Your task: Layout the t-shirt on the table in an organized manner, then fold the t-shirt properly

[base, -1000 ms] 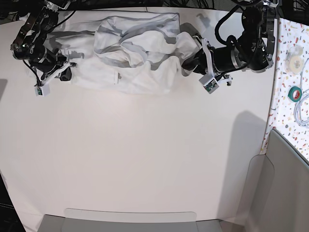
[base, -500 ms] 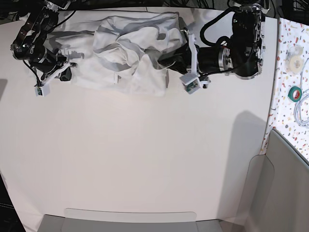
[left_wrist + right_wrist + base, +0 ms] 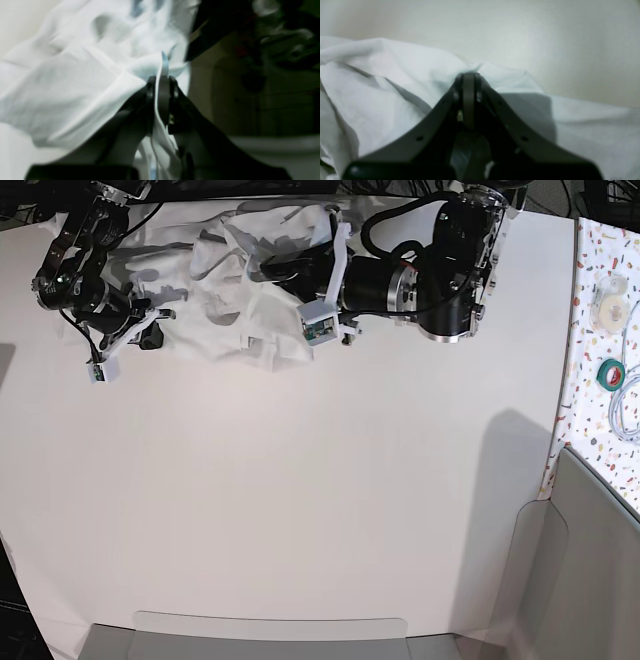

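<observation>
The white t-shirt (image 3: 225, 295) lies bunched and wrinkled at the far left of the table (image 3: 300, 480). My left arm reaches across from the right side of the base view. Its gripper (image 3: 272, 272) is buried in the shirt's folds. In the left wrist view this gripper (image 3: 162, 81) is shut on a pinched ridge of the t-shirt (image 3: 75, 82), which hangs lifted. My right gripper (image 3: 150, 335) sits at the shirt's left edge. In the right wrist view it (image 3: 468, 77) is shut on a fold of the t-shirt (image 3: 382, 82), held well above the table (image 3: 520, 32).
A speckled terrazzo panel (image 3: 590, 350) borders the table on the right, holding tape rolls (image 3: 607, 300), a green roll (image 3: 612, 373) and a white cable (image 3: 630, 415). Grey bins stand at the near edge (image 3: 270, 635) and near right corner (image 3: 590, 560).
My left arm has swept leftwards across the table with the shirt's right side in its grip, bunching the shirt into a narrower heap. The right arm has shifted only slightly.
</observation>
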### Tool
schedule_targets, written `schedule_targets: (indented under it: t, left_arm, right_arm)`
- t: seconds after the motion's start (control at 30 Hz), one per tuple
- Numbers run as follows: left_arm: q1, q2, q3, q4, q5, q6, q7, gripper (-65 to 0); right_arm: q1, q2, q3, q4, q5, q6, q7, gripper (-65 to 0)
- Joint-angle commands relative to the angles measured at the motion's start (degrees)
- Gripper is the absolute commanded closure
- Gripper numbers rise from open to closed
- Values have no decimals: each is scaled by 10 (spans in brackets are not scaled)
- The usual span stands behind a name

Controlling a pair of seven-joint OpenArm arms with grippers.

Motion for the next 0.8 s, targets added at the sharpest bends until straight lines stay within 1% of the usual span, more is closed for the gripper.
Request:
schedule_targets:
  t: [0.0, 0.1, 0.2, 0.27, 0.37, 0.43, 0.53, 0.6, 0.7, 0.77]
  left_arm:
    - [-17, 4, -2, 2, -12, -1, -13, 0]
    - [-42, 24, 0, -21, -12, -1, -14, 0]
    - [-58, 34, -8, -49, -12, 0, -15, 0]
    - [-73, 35, -15, -72, -12, 0, -30, 0]
    - [-93, 33, -14, -119, -12, 3, -71, 0]
    - [-97, 33, -12, -145, -12, 25, -88, 0]
    - [-95, 33, -10, -168, -12, 64, -97, 0]
    - [-90, 25, -10, -172, -12, 69, -100, -1]
    - [-71, 4, -10, -171, -12, 69, -101, -47]
    - [-65, -4, -12, -170, -12, 69, -101, -74]
  right_arm:
    - [4, 5, 1, 11, 9, 1, 7, 0]
    - [4, 4, 1, 11, 9, 1, 7, 0]
    - [-2, 4, 1, 11, 9, 1, 7, 0]
    - [-5, 4, 0, 11, 9, 1, 7, 0]
    - [-7, -3, 1, 10, 9, 1, 7, 0]
    - [-8, -3, 1, 11, 9, 1, 7, 0]
    - [-9, -3, 1, 11, 9, 1, 7, 0]
    - [-9, -2, 1, 11, 9, 1, 7, 0]
    - [-9, -2, 1, 11, 9, 1, 7, 0]
    - [-9, -2, 1, 10, 9, 1, 7, 0]
